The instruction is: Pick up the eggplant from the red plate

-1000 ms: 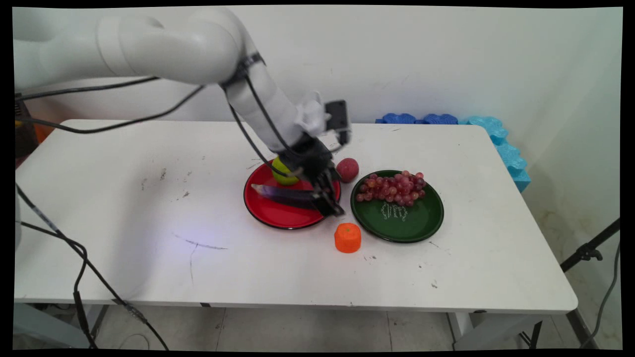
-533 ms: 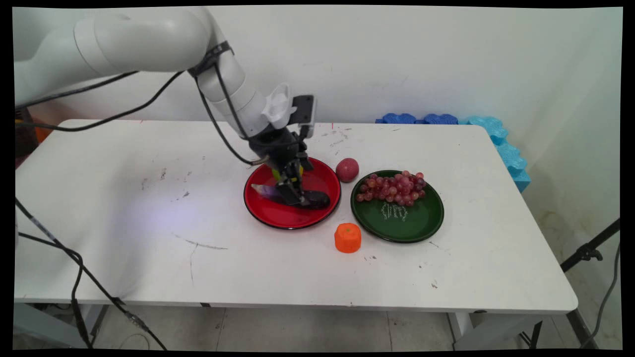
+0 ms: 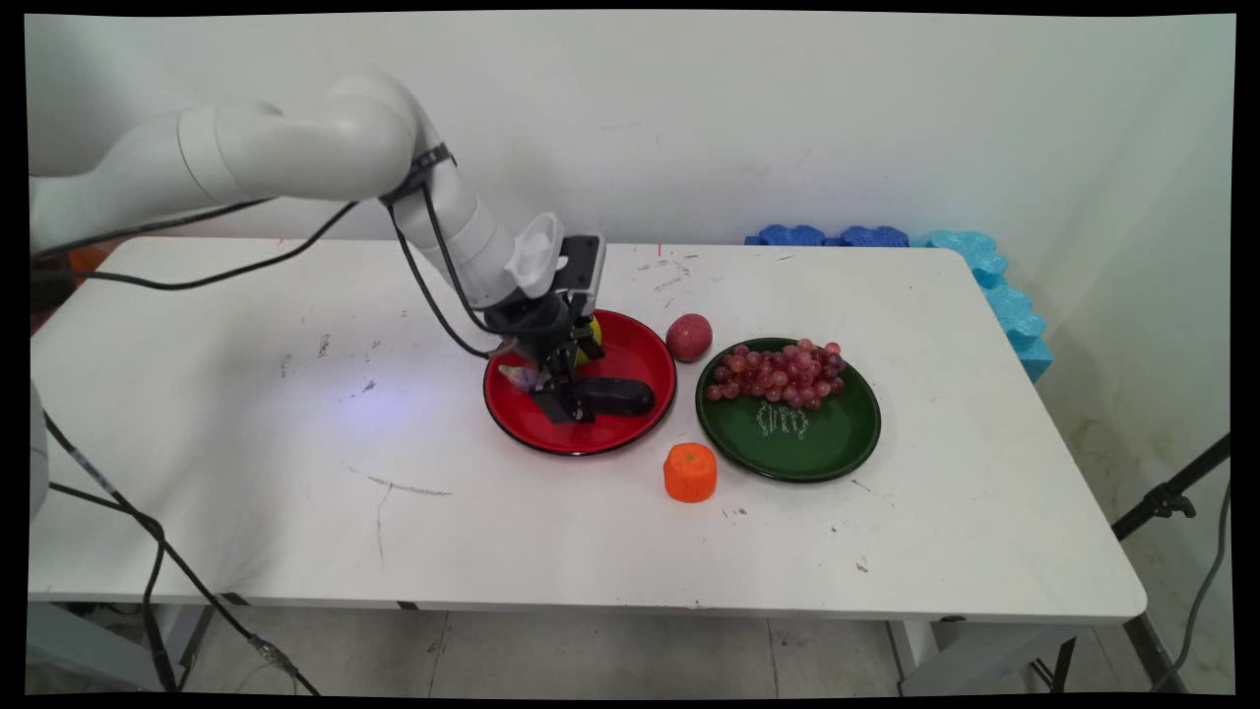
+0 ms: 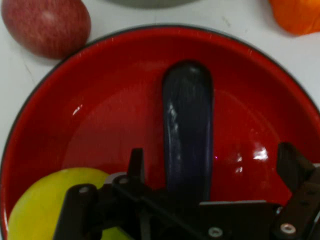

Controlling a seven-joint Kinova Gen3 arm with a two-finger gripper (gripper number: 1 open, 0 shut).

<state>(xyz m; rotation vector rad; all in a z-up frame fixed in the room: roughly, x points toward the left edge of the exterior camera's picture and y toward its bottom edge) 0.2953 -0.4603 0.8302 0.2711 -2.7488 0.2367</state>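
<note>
Gripper [image 4: 210,165] fingers [image 4: 136,162] spreading wide, straddling dark eggplant [image 4: 187,130] w/o pinching it; eggplant lying in red plate [image 3: 522,418] beside yellow-green fruit [image 4: 55,205]. Vs 0.5 s ago: hand sitting lower, shifted slightly left over eggplant's stem end.

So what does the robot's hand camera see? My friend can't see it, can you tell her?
The open gripper straddles a dark purple eggplant lying in a red plate. A yellow-green fruit sits in the plate too, with a red fruit and an orange thing outside it on the white table.
</note>
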